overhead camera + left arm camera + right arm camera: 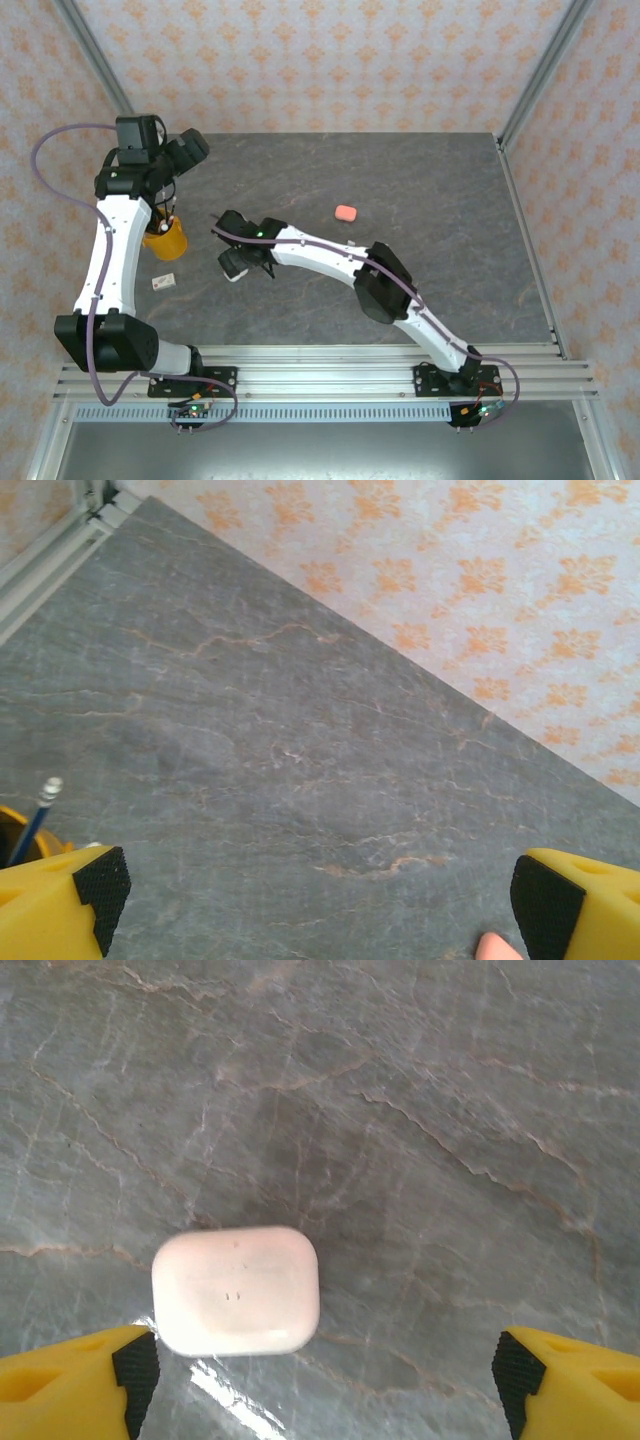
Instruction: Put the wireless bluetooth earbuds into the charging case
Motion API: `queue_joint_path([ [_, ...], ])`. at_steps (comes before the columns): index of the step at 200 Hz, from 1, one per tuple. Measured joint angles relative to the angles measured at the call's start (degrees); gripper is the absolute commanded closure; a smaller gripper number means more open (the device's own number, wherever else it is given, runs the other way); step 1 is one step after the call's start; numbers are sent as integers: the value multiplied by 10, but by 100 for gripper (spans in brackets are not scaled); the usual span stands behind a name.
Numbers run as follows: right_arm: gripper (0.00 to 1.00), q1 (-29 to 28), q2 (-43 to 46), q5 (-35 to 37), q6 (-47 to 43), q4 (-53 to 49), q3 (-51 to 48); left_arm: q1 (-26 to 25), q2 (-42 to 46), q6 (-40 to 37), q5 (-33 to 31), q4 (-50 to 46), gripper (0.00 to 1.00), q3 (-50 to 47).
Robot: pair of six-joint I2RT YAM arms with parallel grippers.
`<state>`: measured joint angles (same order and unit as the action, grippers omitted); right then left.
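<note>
Jaws stand wide on both arms, holding nothing — the right gripper (325, 1372) hangs over the white, glossy, pebble-shaped plastic charging case (236, 1290), lying closed on the grey marbled tabletop (450, 1110). It looks light, hard, slippery: pinch its long sides squarely. The left gripper (322, 895) hovers near the orange-patterned wall (500, 600).

Left pincer (322, 895) at far left of table, jaws spread wide. Yellow fingers with black pads (100, 880) sit in both lower corners. Grey marbled table (300, 760) stretches away between them. At lower left, blue pen (38, 815) with silver tip stands in orange cup (12, 838). Small pink rounded object (497, 947), cut off at bottom edge, lies just beside right pad. Wall (480, 570) with orange floral pattern runs far right. Metal frame rail (50, 540) at far left corner.
</note>
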<state>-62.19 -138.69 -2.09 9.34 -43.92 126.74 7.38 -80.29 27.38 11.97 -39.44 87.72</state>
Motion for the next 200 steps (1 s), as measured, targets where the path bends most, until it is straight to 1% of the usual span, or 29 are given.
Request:
queue_joint_path([
  [28, 12, -1, -41, 0, -7, -19, 52, 24, 0, 9, 9, -2, 0, 0],
  [51, 11, -3, -64, -2, -10, -26, 74, 31, 0, 13, 16, -2, 0, 0],
  [89, 11, -11, -96, -9, -11, -28, 105, 32, 0, 13, 26, -3, 0, 0],
  [152, 14, -17, -124, -6, -11, -30, 120, 32, 0, 12, 28, -3, 0, 0],
  [177, 17, -18, -125, -4, -10, -31, 122, 32, 0, 13, 31, -2, 0, 0],
  [200, 23, -18, -125, -2, -6, -32, 122, 32, 0, 13, 36, -2, 0, 0],
])
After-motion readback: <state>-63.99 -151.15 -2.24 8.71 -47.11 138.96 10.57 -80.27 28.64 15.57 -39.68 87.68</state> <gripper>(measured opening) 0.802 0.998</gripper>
